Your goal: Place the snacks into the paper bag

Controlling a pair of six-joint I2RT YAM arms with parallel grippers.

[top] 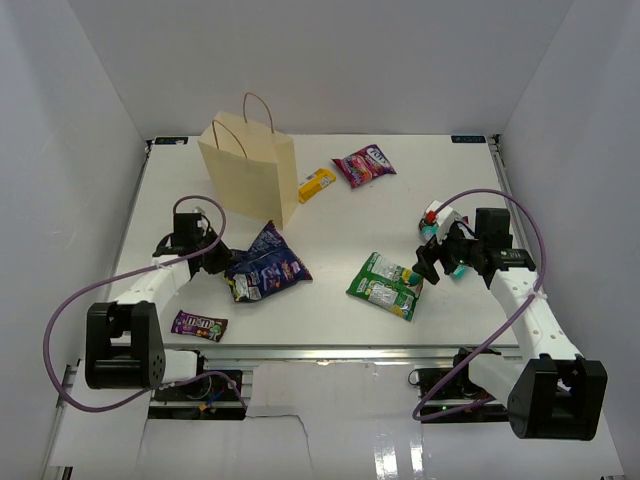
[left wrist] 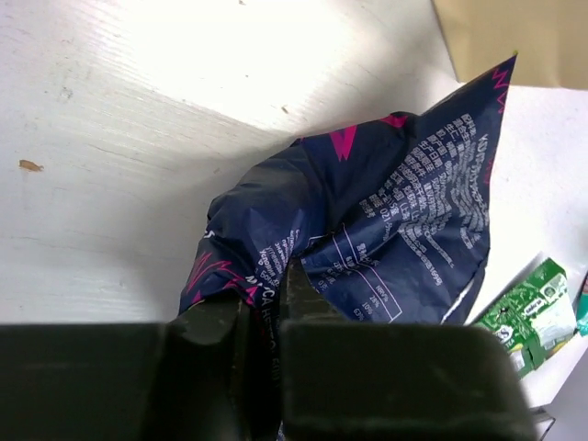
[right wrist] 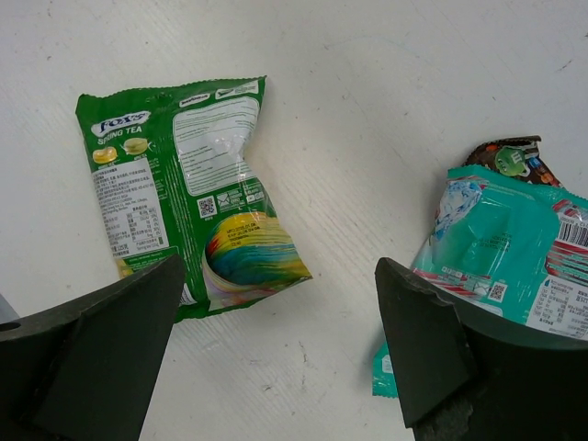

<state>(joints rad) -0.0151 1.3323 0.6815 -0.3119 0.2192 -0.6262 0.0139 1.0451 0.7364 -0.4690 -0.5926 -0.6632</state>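
My left gripper (top: 224, 263) is shut on the edge of the dark blue chip bag (top: 267, 262), which lies on the table in front of the paper bag (top: 250, 175); in the left wrist view the jaws (left wrist: 266, 308) pinch the chip bag's (left wrist: 395, 220) crumpled corner. My right gripper (top: 432, 262) is open and empty above bare table (right wrist: 280, 276), between the green packet (right wrist: 184, 193) on its left and the teal packet (right wrist: 501, 248) on its right. The green packet (top: 385, 285) lies flat. The teal packet (top: 459, 269) is mostly hidden under the right arm.
A yellow bar (top: 316, 184) and a pink packet (top: 363, 165) lie right of the paper bag at the back. A purple-brown candy pack (top: 198, 324) lies near the front left edge. A small dark wrapper end (right wrist: 510, 156) shows beyond the teal packet.
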